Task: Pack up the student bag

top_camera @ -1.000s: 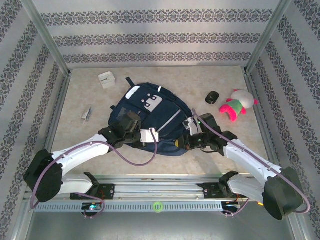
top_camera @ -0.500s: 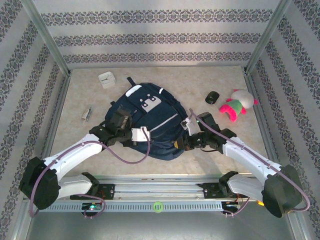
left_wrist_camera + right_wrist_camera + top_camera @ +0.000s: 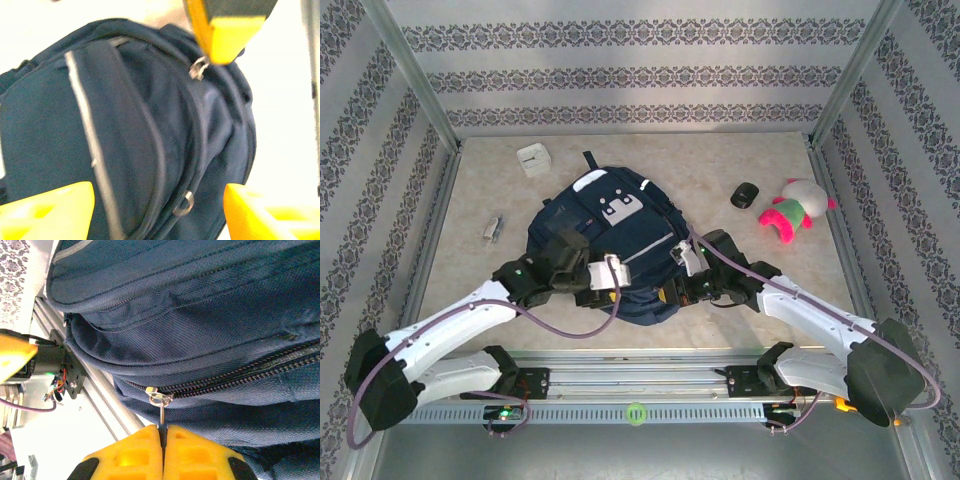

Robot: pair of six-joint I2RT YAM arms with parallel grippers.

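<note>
The student bag [image 3: 610, 235] lies flat in the middle of the table [image 3: 740, 160], front pocket up. At its near edge the right gripper [image 3: 162, 432] pinches the zipper pull [image 3: 160, 407], its 2 yellow fingers pressed together on it. The left gripper [image 3: 157, 205] hangs over the front pocket, spread wide and holding nothing. A white box [image 3: 532, 160], a small black object [image 3: 745, 195] and a plush toy [image 3: 795, 210] lie apart from the bag.

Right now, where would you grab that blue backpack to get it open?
The small metal zipper pull at the near-right edge of the student bag. It juts out thin and flat, so come from that side; the right claw pinches it there.
</note>
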